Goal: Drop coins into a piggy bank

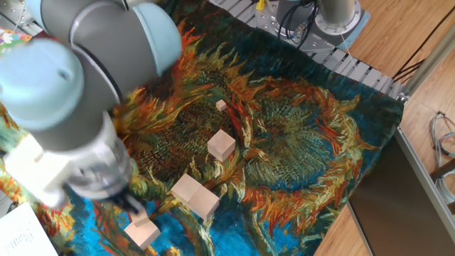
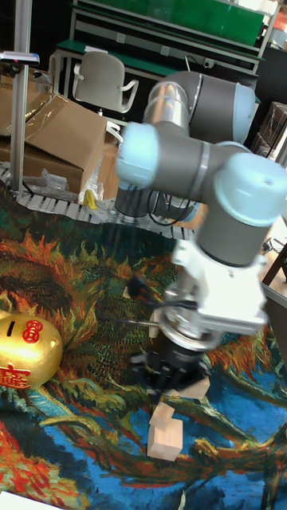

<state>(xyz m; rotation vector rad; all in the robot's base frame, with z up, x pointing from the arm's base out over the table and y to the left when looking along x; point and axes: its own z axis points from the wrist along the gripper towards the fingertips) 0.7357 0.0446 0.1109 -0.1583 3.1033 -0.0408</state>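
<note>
The gold piggy bank (image 2: pixel 25 352), with red emblems on its side, sits on the cloth at the left edge of the tall fixed view; the fixed view does not show it. No coins show in either view. My gripper (image 2: pixel 170 373) hangs a little above the cloth, to the right of the bank and well apart from it. It is motion-blurred in both views, so I cannot tell how its jaws stand or whether anything is between them. In the fixed view the gripper (image 1: pixel 132 205) is just above a pale wooden block (image 1: pixel 142 232).
Pale wooden blocks lie on the sunflower-patterned cloth (image 1: pixel 306 142): a tiny one (image 1: pixel 221 105), a cube (image 1: pixel 221 145) and a double block (image 1: pixel 195 195). The stacked block (image 2: pixel 165 434) lies below the gripper. A metal roller rail (image 1: pixel 355 67) borders the far side.
</note>
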